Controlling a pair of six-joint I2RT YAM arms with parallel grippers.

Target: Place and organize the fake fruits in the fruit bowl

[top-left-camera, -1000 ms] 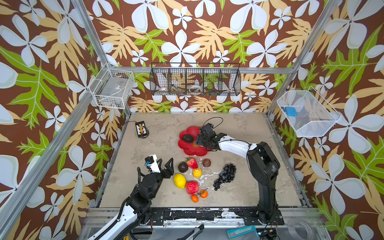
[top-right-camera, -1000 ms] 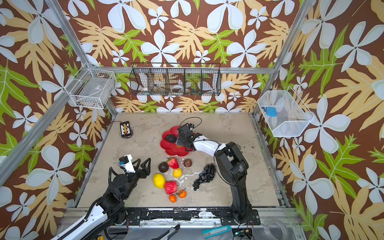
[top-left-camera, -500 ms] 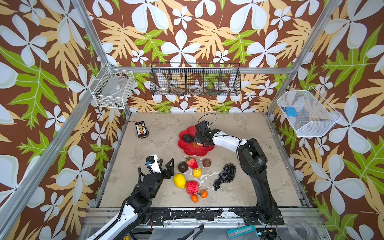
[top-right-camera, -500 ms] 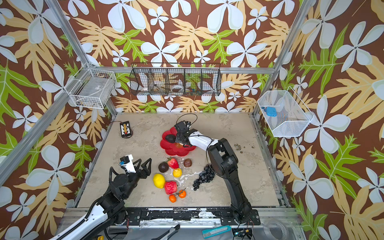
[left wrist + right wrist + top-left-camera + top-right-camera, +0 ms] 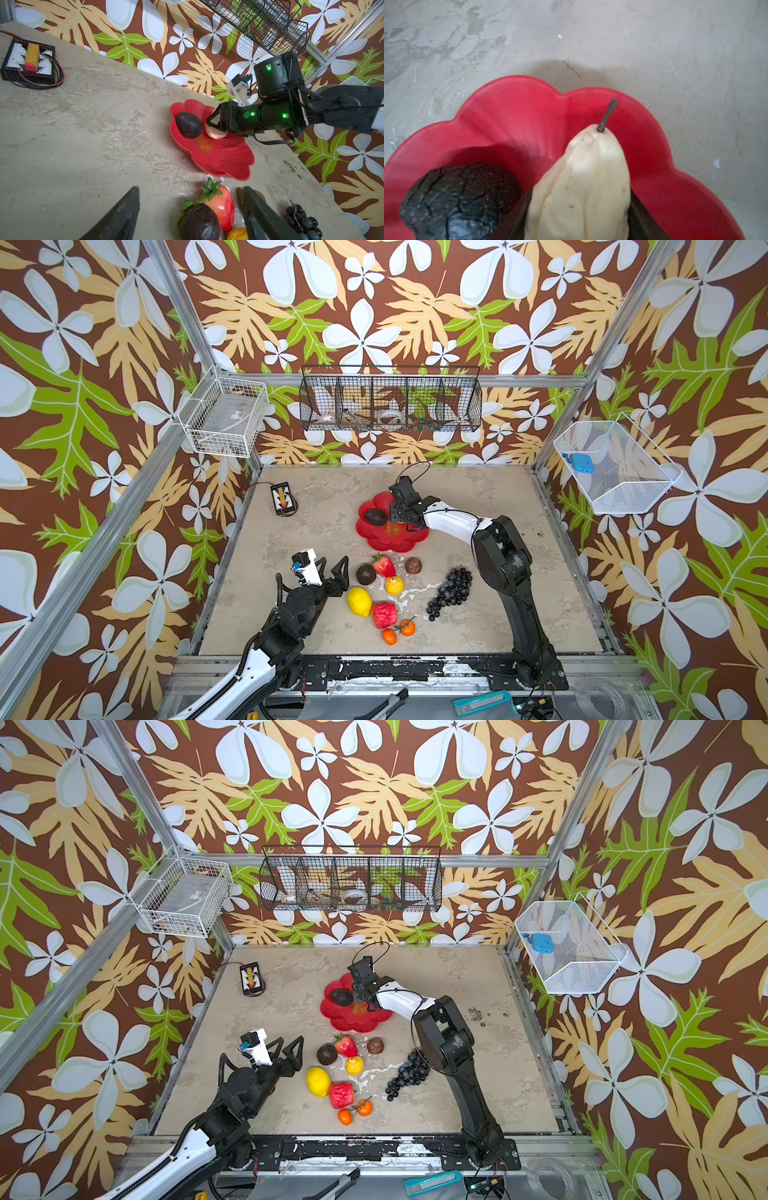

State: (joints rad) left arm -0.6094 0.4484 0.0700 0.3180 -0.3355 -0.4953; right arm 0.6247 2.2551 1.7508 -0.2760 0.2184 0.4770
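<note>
Clamping the pear (image 5: 581, 176) in the right hand (image 5: 215, 127), low in the fruit bowl (image 5: 374, 545) at mid-frame, stem pointing away from the hand, avocado (image 5: 375, 517) just beside; left hand (image 5: 287, 1046) wide, lower left, farther off

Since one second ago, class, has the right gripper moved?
Yes. The right gripper, holding the pear, shifted across the fruit bowl, toward the back wall.

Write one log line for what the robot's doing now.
right gripper: grips pear over fruit bowl, beside avocado | left gripper: open, empty | grapes, lemon: on table
</note>
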